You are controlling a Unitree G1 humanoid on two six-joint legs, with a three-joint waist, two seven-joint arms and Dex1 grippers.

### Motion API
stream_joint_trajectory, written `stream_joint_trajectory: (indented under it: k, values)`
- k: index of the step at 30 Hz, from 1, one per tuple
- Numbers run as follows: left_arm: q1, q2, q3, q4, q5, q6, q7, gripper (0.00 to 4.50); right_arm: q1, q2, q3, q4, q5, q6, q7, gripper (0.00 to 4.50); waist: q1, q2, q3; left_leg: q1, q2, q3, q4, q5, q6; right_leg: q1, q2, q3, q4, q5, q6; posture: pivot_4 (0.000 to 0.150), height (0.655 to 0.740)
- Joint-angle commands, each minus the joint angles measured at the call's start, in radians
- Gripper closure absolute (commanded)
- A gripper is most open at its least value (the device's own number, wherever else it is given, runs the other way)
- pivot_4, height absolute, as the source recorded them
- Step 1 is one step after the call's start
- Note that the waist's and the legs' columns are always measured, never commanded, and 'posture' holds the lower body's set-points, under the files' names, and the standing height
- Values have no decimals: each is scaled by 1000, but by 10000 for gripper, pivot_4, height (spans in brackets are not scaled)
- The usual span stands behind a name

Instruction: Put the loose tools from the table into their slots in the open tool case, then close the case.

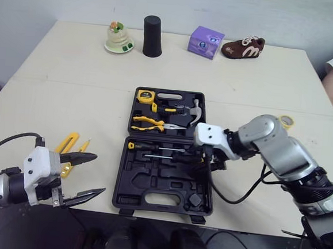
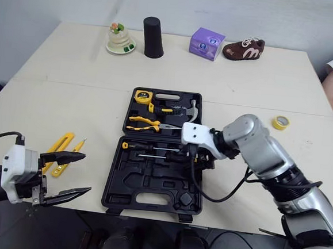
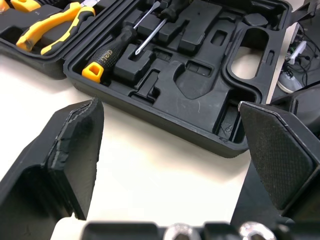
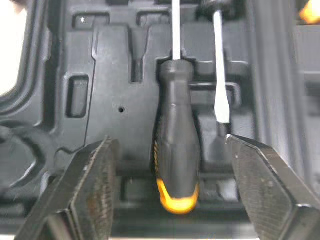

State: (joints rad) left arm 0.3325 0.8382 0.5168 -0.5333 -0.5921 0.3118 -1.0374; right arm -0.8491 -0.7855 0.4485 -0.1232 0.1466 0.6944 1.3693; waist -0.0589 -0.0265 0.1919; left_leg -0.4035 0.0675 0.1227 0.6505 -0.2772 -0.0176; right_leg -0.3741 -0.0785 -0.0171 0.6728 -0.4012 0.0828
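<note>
The open tool case (image 1: 167,185) was seen lying mid-desk (image 1: 72,82). The right tool (image 4: 169,141) was held spread over its near half, with a slotted black-handled screwdriver (image 4: 176,150) between the fingers, untouched. The left tool (image 1: 98,174) was held spread, near a yellow knife (image 1: 67,142) lying loose on the desk.

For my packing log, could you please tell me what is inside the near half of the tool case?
Two screwdrivers lie along its far edge; the other visible slots look empty. The right gripper covers its far right corner.
</note>
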Motion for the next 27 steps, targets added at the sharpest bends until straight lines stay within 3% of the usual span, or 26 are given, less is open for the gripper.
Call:
stream_joint_trajectory:
  k: [1, 3, 6, 10, 11, 27]
  values:
    - [-9, -11, 21, 7, 1, -22, 7, 0, 35, 31, -105, 39, 128, -42, 69, 9000, -1, 0, 0, 0, 0, 0, 0, 0, 0, 0, 0, 0, 0, 0, 0, 1500, 7400]
    - [-35, -15, 5, 20, 0, -26, 12, 0, 97, 112, -198, 112, 252, -50, 94, 9000, 0, 0, 0, 0, 0, 0, 0, 0, 0, 1, 1, 0, 0, 0, 0, 1500, 7400]
    - [-69, -12, -26, 30, 10, -28, 16, 0, 199, 219, -230, 218, 220, -380, 90, 21828, 1, -2, -1, 1, 0, -1, 0, 0, 0, 2, 1, -1, -1, 0, 0, 1500, 7400]
    - [-87, -11, -40, 39, 19, -27, 23, 0, 210, 326, -251, 312, 189, -497, -6, 42264, -4, 0, 0, 0, -1, 1, 1, 0, 1, 1, 0, 1, 1, 0, 1, 1500, 7400]
    - [-89, -11, -41, 43, 20, -27, 23, 0, 208, 336, -246, 332, 175, -524, -14, 44506, -5, -1, 0, 0, -1, 1, 2, 1, 1, 0, 0, 1, 2, 0, 1, 1500, 7400]
    - [-78, -17, -47, 26, 27, -27, 45, 0, 221, 347, -169, 488, 52, -589, -16, 44506, -1, -1, -1, 1, 0, 0, 1, 1, 0, 1, 1, 0, 3, 0, 1, 1500, 7400]
